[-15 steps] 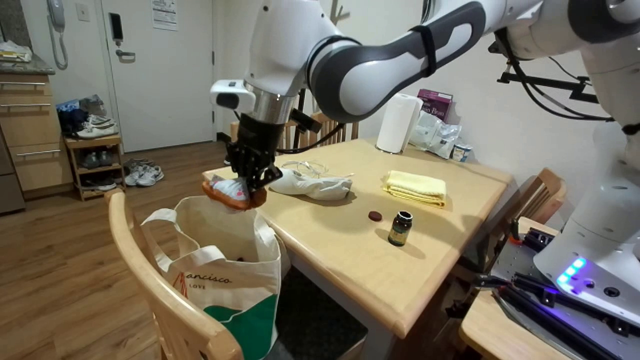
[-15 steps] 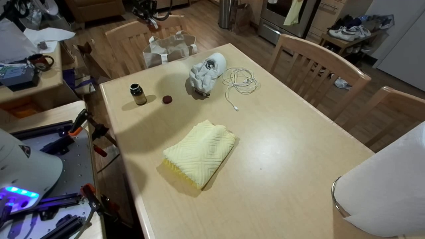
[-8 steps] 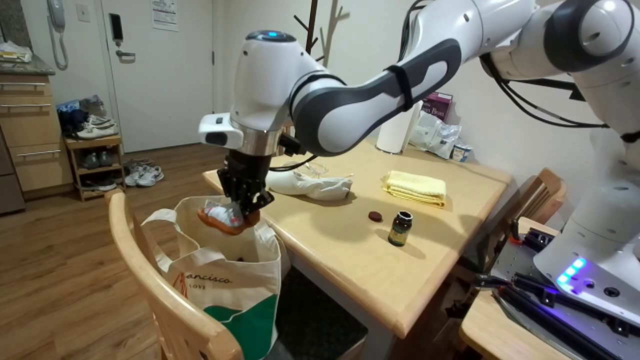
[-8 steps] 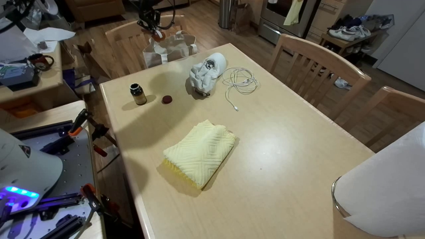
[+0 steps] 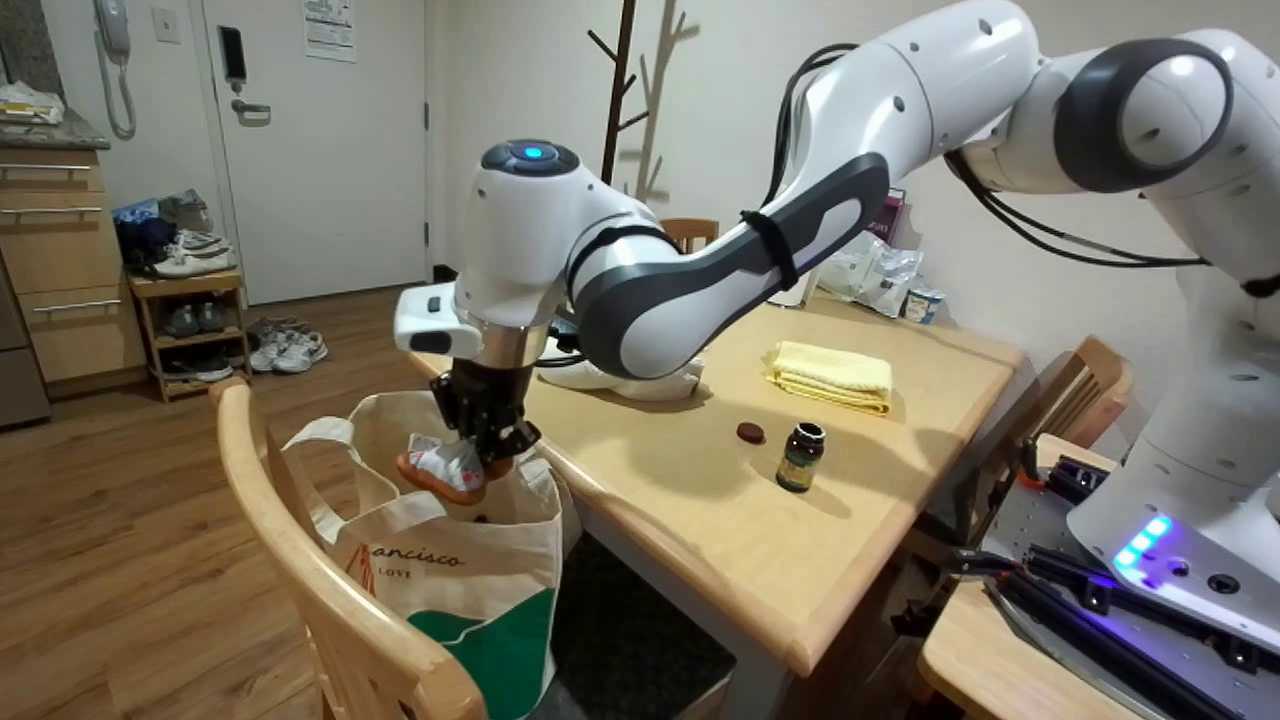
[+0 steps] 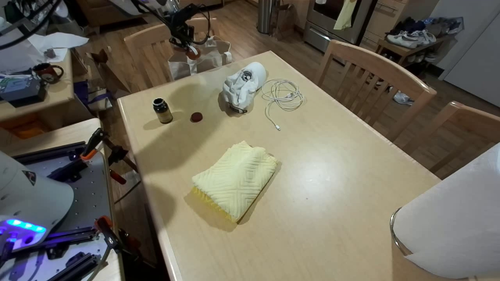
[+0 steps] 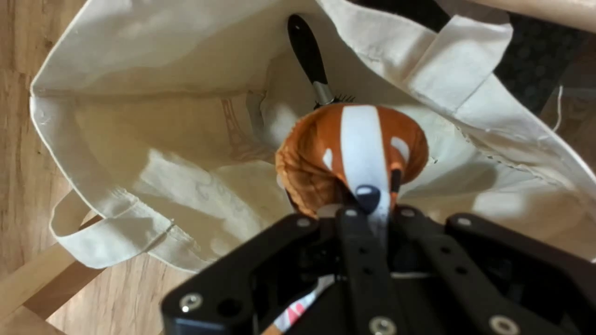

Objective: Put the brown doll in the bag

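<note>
The brown doll [image 5: 446, 472] has orange-brown fabric, a white stripe and a light patterned body. My gripper [image 5: 492, 445] points down and is shut on it. In the wrist view the doll's head [image 7: 365, 139] sticks out past the fingertips [image 7: 381, 215]. The doll [image 6: 193, 53] is partly hidden by the gripper in an exterior view. The cream cloth bag [image 5: 470, 580] stands open on a chair, with its handles up. The doll hangs over the bag's mouth, about level with the rim. In the wrist view the bag's inside [image 7: 153, 121] lies below the doll.
A black-handled utensil [image 7: 307, 49] is in the bag. The chair's backrest [image 5: 330, 580] and the table edge [image 5: 680, 555] flank the bag. On the table are a white cap [image 6: 242, 86], cable [image 6: 283, 95], dark bottle [image 6: 162, 111], lid [image 6: 196, 117] and yellow cloth [image 6: 238, 181].
My arm has moved down, lowering the held doll from above the bag to its mouth. The bag and the table items have not moved.
</note>
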